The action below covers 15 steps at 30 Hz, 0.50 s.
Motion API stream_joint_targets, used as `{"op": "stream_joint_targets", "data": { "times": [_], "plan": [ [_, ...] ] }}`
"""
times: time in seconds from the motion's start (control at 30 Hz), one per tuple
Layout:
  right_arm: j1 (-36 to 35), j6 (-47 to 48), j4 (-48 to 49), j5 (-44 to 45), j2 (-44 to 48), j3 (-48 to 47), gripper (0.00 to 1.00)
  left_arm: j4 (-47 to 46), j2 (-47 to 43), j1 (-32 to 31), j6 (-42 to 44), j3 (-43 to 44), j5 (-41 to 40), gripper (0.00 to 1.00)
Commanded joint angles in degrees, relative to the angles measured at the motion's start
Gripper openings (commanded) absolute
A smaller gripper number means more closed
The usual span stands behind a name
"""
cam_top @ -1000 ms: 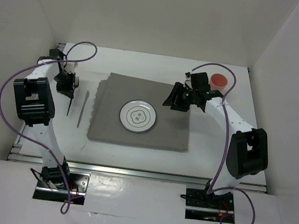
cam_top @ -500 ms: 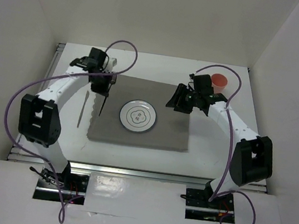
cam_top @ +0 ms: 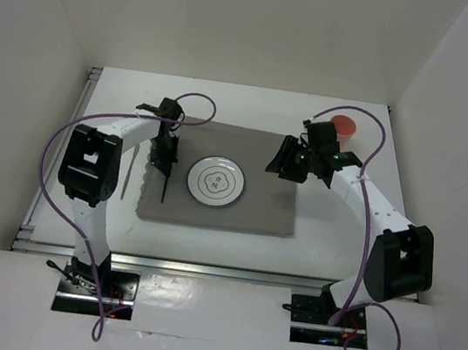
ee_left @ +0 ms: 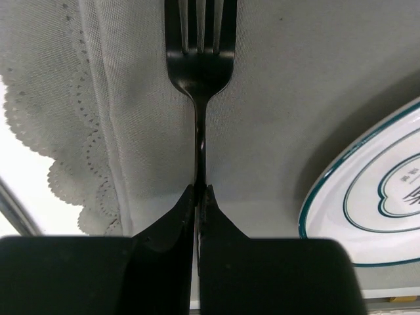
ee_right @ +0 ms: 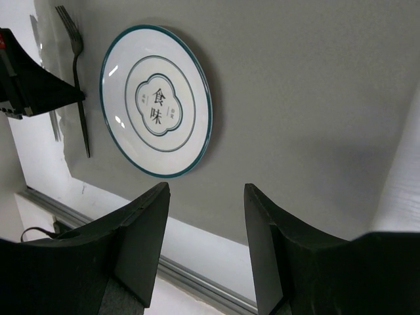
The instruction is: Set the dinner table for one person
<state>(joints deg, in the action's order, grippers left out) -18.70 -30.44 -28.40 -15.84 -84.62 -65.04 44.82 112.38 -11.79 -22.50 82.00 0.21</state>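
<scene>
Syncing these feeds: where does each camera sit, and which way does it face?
Top external: overhead, behind the robot, down on the dinner table; both arms show.
Left wrist: past the left gripper, shut on the fork, onto the placemat.
Right wrist: past the open right gripper, toward the plate.
All three share fork, plate, placemat.

**White Panels on Three Sides**

We are looking down into a plain white enclosure. A back wall [cam_top: 257, 20], a left wall [cam_top: 21, 64] and a right wall [cam_top: 461, 130] are boxing in the matte white counter [cam_top: 227, 104]. An aluminium rail [cam_top: 220, 270] is running along its near edge, and soft, even light is falling from above.
</scene>
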Motion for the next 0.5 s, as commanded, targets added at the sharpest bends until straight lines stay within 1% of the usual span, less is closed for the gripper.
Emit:
{"op": "stream_joint_targets", "data": {
  "times": [0.0,0.2,0.47],
  "plan": [
    [0.33,-0.06,-0.6,1.51,3.14,1.05,0.57,-0.08,0.39,-0.25,-1.67,0.27,0.14,0.0],
    [0.33,-0.59,-1.12,2.03,3.14,1.06,0.57,-1.22,0.39,-0.78,-1.14,-0.26,-0.38,0.0],
    [0.33,-0.59,-1.74,3.18,4.29,1.05,0.57,-0.7,3.73,-0.78,-1.84,0.26,0.85,0.0]
  ]
}}
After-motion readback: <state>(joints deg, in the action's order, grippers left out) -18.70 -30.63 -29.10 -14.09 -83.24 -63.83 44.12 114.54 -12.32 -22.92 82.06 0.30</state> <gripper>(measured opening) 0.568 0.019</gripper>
